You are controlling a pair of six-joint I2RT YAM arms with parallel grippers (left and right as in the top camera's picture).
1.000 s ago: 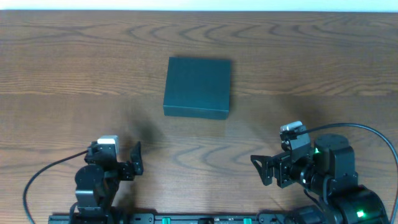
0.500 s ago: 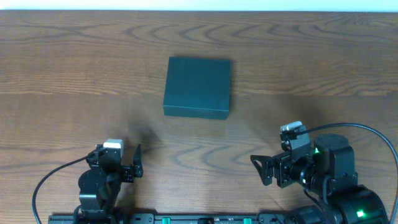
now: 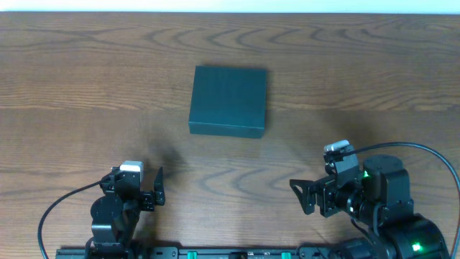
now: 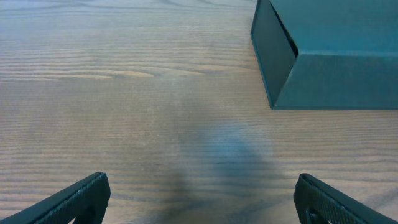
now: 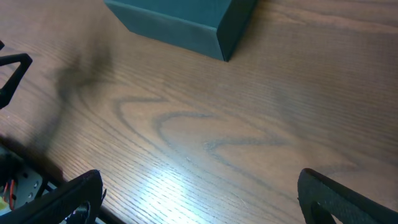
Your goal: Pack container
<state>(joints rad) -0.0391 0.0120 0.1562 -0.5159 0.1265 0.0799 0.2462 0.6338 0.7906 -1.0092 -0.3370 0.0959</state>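
Note:
The container [image 3: 228, 101] is a dark, square, shallow box lying shut on the wooden table, at mid-depth and centre. The left wrist view has it at upper right [image 4: 336, 56], and the right wrist view has its near corner at the top [image 5: 180, 18]. My left gripper [image 3: 135, 188] sits near the front edge at the left, well short of the box. It is open, with only bare wood between its fingers [image 4: 202, 199]. Open as well, my right gripper [image 3: 316, 183] is at the front right, nothing between its fingers [image 5: 199, 196].
The wooden table [image 3: 359, 86] spreads all around the box. A black rail [image 3: 215, 253] with the arm bases runs along the front edge. One finger of the left gripper [image 5: 12, 68] shows at the left edge of the right wrist view.
The left arm drew back slightly toward the front edge and has been still for the last half second. The right arm and the box have not moved.

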